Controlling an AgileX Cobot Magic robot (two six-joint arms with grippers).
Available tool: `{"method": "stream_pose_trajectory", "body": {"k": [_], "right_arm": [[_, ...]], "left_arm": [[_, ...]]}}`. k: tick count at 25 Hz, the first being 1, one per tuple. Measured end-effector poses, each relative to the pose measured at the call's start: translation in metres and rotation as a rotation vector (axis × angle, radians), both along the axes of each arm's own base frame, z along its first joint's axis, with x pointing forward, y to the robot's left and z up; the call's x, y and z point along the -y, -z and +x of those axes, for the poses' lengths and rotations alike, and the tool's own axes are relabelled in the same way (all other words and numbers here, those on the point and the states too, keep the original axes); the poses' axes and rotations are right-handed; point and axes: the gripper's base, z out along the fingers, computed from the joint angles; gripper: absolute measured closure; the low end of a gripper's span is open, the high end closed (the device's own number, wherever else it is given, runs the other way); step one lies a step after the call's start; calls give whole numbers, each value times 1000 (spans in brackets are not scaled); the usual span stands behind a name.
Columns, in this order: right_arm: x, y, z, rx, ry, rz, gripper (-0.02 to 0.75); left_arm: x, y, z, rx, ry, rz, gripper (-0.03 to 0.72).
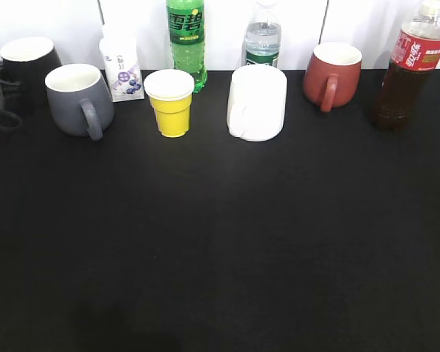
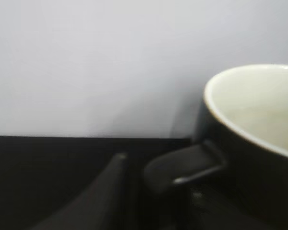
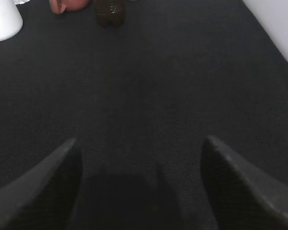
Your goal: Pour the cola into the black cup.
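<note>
The cola (image 1: 411, 70) stands far right at the back of the table (image 1: 220, 242), cap on, upright, just right of the red mug (image 1: 331, 73). The black cup (image 1: 28, 64) sits at the opposite end, far left, tucked behind the grey mug (image 1: 77, 99). So bottle and cup are well apart, with a yellow cup (image 1: 170, 101), a white cup (image 1: 257, 103), a green bottle (image 1: 187, 40) and a water bottle (image 1: 262, 40) lined up between them.

The right gripper (image 3: 139, 158) hangs well above bare table, jaws spread wide with nothing between them, and the cola's base (image 3: 110, 12) sits dead ahead at the top of its view. That reads as a lined-up approach for the bottle.

The left gripper (image 2: 134, 187) is right up against the black cup (image 2: 249, 143): white inside, handle (image 2: 185, 167) just beside a dark finger. Too close and blurred; I cannot tell whether those jaws are open or closed on anything. My guess is it's there to fetch or steady the cup. Nothing poured yet.
</note>
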Motion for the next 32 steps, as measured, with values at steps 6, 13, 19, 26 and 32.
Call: {"method": "stream_pose_trajectory", "body": {"k": [6,13,19,26,32], "right_arm": [[0,0,0,0,0,0,154],[0,0,0,0,0,0,154],[-1,-23,9,260,-8,5,154],[1,22,118,371,-14,-9,154],[1,60,203,429,-23,-6,154]], "left_arm": [[4,0,2,0,70,25,641],[-3,-118,-19,171,53,94,654],[37,-159,-105,232,141,98,654],[98,-129,-175,168,360,27,655],[118,-111,-191,103,445,4,655]]}}
